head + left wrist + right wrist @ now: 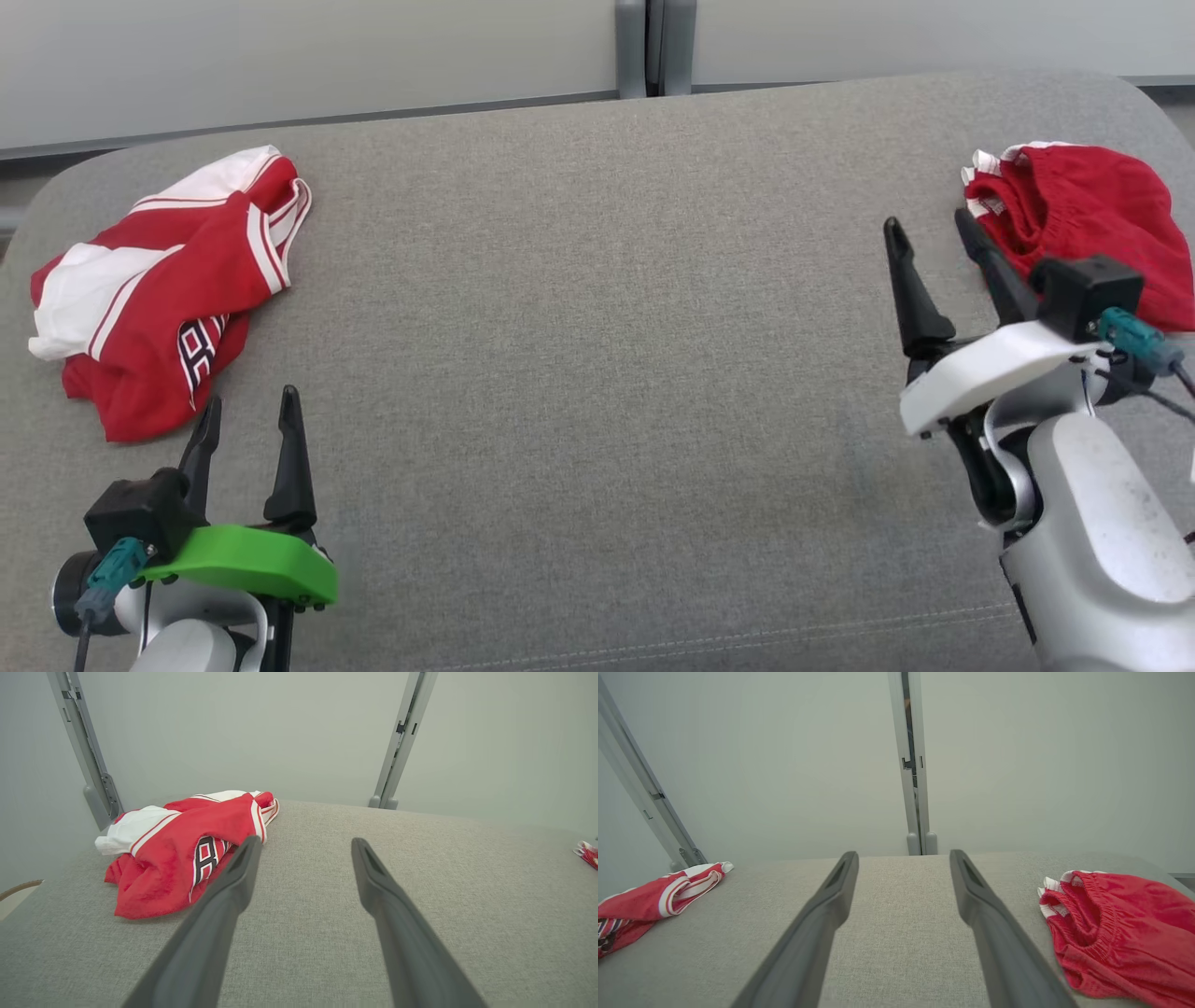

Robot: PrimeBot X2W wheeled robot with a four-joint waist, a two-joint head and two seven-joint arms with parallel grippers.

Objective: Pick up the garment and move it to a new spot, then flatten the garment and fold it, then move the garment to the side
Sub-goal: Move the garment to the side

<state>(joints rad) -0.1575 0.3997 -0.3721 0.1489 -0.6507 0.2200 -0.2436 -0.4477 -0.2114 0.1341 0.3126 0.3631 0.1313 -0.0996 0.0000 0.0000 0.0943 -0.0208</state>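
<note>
Grey cushion (597, 327); crumpled red-white jersey (159, 289), perhaps red shorts (1083, 215); left tool (251, 399), right tool (927, 222) spread.

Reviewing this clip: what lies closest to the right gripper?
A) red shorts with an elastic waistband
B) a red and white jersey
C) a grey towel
A: the red shorts lie just beyond the right gripper; the jersey lies by the left gripper.

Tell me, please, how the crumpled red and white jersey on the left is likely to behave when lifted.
The crumpled red and white jersey will probably flop and drape, since it lies in soft folds. It looks thin, so likely light. Bunched layers suggest a pinch may lift only one, the rest unfurling.
</note>
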